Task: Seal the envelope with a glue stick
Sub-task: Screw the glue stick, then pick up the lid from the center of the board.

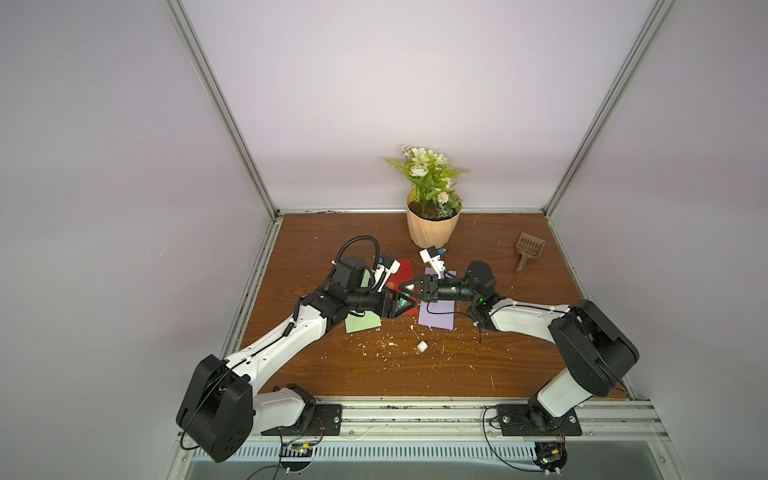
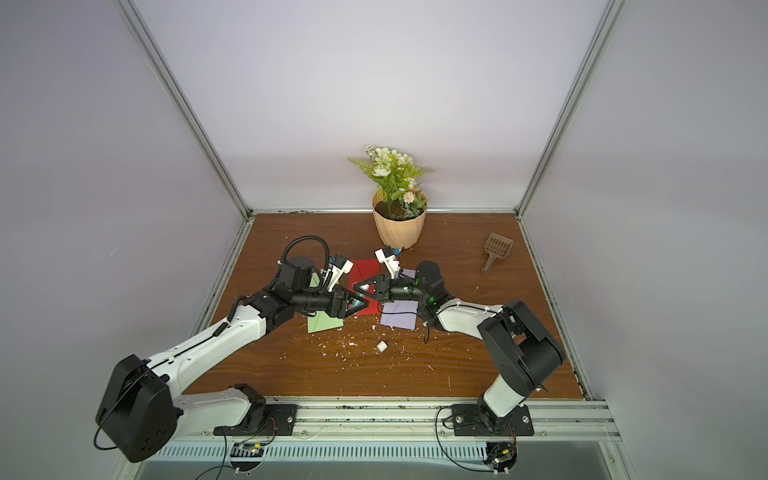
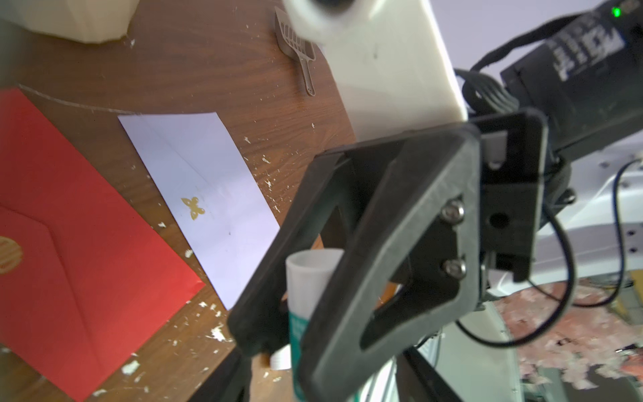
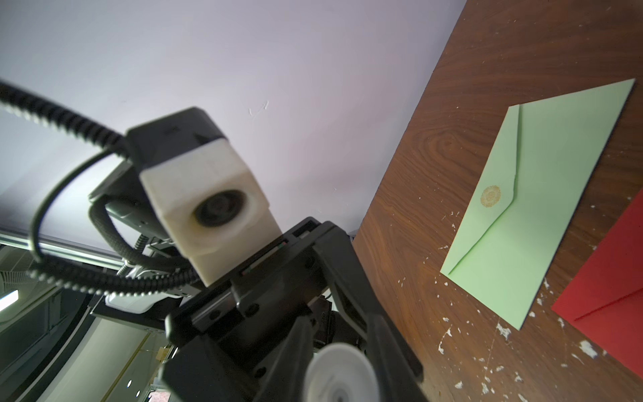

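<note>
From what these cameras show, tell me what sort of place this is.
Likely a robot test cell: two arms bolted to a front rail, a wooden tabletop boxed in by plain walls, a potted plant as prop.

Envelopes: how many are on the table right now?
3. The green envelope lies on the robot's left, the red envelope in the middle, the lilac envelope on the right. All are partly covered from above, so another could be hidden.

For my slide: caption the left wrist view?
Right gripper grips the glue stick; red envelope and lilac envelope lie beyond.
</note>
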Robot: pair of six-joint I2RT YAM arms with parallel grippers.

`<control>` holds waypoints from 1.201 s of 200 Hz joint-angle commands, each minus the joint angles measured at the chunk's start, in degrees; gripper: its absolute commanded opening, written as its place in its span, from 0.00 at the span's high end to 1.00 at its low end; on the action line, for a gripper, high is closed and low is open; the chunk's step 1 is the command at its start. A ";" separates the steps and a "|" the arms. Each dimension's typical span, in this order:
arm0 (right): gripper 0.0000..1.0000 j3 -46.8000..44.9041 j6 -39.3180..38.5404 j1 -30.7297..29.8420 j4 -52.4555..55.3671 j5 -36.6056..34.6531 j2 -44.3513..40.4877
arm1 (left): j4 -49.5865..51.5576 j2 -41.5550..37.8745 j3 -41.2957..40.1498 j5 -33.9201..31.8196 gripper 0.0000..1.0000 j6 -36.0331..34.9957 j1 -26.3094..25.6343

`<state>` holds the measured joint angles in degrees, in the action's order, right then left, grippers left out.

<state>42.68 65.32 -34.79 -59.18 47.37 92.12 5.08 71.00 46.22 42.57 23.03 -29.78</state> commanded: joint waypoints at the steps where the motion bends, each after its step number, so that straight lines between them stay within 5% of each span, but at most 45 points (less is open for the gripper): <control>1: 1.00 1.54 -1.97 2.39 2.98 -2.57 -4.05 | 2.81 -1.40 0.29 -2.56 0.21 -2.64 0.61; 42: 1.00 2.05 -9.54 4.90 18.15 -7.20 -7.04 | 8.60 -1.87 -1.66 -6.61 0.19 -5.91 0.21; 76: 1.00 4.26 -18.81 5.21 33.60 -13.04 -9.83 | 13.90 1.16 -1.40 -16.81 0.19 -8.25 -8.51; 158: 1.00 -4.34 -18.20 12.11 36.31 -13.64 -15.82 | 8.63 9.91 -0.74 -19.49 0.19 -12.51 -17.60; 240: 1.00 -7.81 -23.07 14.55 44.05 -18.11 -21.94 | 15.83 20.86 7.79 -26.40 0.23 -14.72 -21.89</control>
<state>35.42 45.23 -20.45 -16.78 31.44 72.25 18.04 90.89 52.40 18.72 9.72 -50.85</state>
